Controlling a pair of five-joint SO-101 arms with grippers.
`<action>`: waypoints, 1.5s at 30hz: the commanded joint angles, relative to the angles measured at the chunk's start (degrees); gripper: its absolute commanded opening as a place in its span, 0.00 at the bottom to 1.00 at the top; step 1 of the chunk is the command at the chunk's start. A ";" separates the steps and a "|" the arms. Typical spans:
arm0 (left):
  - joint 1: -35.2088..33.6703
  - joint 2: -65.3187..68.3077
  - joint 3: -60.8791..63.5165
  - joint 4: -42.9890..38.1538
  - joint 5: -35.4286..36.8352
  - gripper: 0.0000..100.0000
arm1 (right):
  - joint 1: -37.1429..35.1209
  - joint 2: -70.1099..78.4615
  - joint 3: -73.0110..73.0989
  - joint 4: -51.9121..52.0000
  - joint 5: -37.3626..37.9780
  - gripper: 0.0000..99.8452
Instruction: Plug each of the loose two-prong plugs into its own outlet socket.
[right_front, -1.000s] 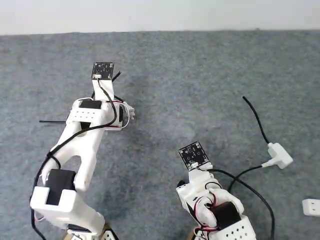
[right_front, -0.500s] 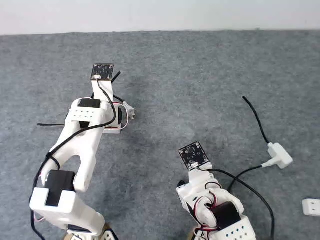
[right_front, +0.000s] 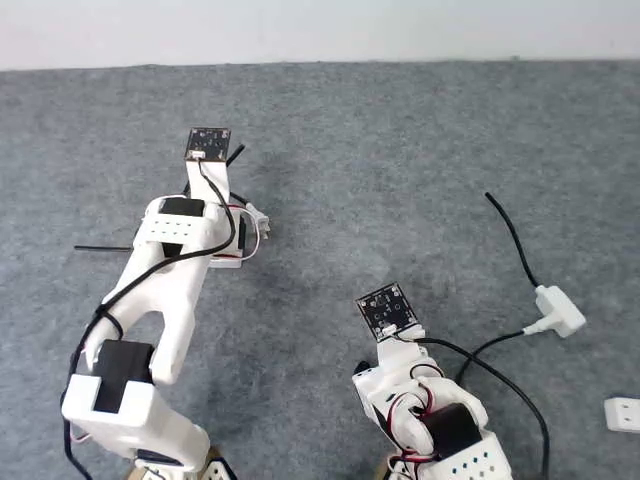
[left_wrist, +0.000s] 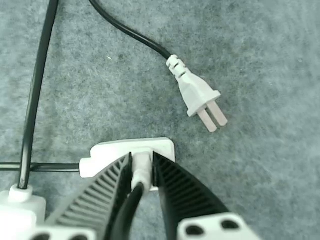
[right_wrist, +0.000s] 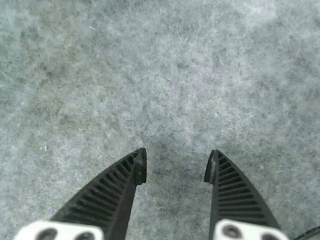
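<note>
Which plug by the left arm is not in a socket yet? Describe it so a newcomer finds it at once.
Find the left gripper, shut on a white plug at the white outlet socket on the grey mat. Near that socket lies a second white plug on a black cord. Unlike the gripped one, nothing touches it and its two prongs are bare.

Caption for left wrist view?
Left gripper shut on a white plug at a white outlet socket; second white two-prong plug lies loose.
</note>
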 joint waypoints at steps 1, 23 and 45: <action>1.14 1.14 1.19 1.93 0.44 0.02 | 0.66 -0.75 0.97 0.40 0.88 0.20; 0.97 1.05 1.19 3.60 0.79 0.26 | 2.51 -0.75 0.88 -1.80 0.79 0.20; 28.31 0.53 0.40 4.84 0.79 0.26 | 67.91 -0.75 -16.53 -29.93 0.44 0.20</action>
